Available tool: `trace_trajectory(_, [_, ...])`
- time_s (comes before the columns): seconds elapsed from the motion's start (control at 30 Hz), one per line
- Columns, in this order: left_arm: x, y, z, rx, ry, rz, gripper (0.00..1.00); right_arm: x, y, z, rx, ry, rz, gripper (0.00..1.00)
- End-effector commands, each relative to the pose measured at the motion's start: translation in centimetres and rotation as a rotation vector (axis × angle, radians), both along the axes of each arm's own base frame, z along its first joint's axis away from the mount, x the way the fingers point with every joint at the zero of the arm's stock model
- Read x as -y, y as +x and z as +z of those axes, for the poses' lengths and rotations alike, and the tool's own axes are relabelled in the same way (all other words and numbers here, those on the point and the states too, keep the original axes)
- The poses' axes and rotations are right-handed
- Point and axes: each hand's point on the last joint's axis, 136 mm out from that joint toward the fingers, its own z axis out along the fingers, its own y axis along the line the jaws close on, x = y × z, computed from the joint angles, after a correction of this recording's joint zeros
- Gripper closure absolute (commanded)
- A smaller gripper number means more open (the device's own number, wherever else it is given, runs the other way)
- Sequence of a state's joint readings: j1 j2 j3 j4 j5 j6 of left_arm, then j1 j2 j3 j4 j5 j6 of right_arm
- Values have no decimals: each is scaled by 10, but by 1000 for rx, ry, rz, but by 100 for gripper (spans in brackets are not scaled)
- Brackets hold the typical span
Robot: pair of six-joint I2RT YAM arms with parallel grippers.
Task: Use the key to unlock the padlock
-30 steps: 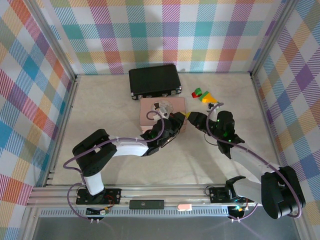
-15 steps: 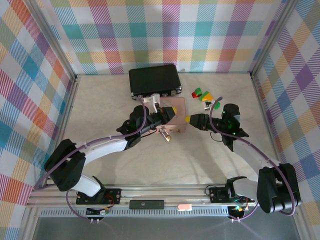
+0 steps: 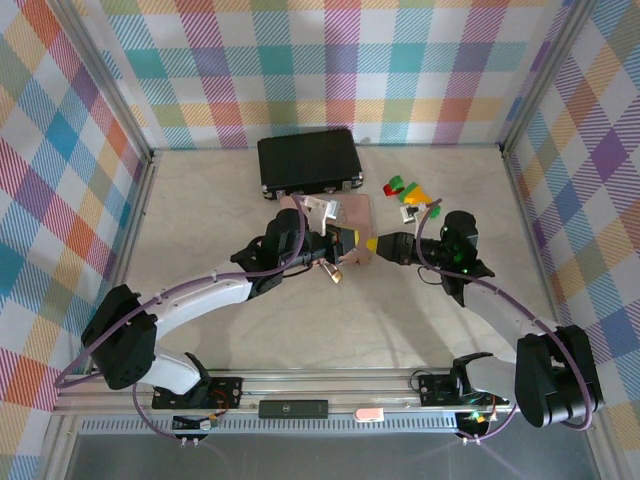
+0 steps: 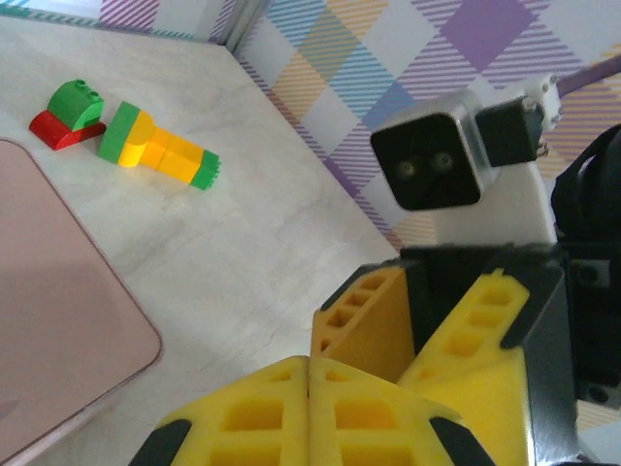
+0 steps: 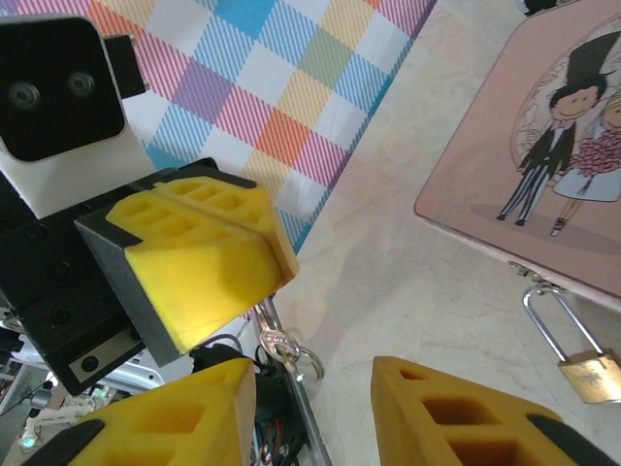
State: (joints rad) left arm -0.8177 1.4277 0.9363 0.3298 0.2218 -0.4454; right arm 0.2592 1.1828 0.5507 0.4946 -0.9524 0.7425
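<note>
Middle of worktop: left gripper (image 3: pixel 348 236) has its fingers pressed flat together, and a thin metal key (image 5: pixel 283 348) with a small ring juts out from under the tips. Right gripper (image 3: pixel 372 243) faces it tip to tip, fingers partly apart, the key's free end in the gap; contact unclear. Padlock (image 5: pixel 590 377) lies against the near edge of the pink tin (image 5: pixel 543 146), shackle closed. Toy blocks (image 3: pixel 405 190) sit toward the far right corner.
</note>
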Motion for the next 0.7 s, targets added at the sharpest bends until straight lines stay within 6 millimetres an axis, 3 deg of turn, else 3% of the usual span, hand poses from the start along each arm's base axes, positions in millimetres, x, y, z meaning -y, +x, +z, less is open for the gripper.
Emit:
trace_trajectory(0.0, [7, -3, 23, 24, -137, -21, 100, -9, -9, 14, 91, 35, 27, 64])
trace_trajectory(0.27, [12, -5, 34, 9, -264, -28, 100, -14, -12, 21, 140, 71, 20, 69])
trace_trajectory(0.5, [12, -8, 34, 2, -299, -15, 100, -15, -11, 24, 144, 91, 18, 84])
trace_trajectory(0.67, [14, -9, 32, -2, -309, -8, 100, -14, -10, 26, 142, 114, 9, 83])
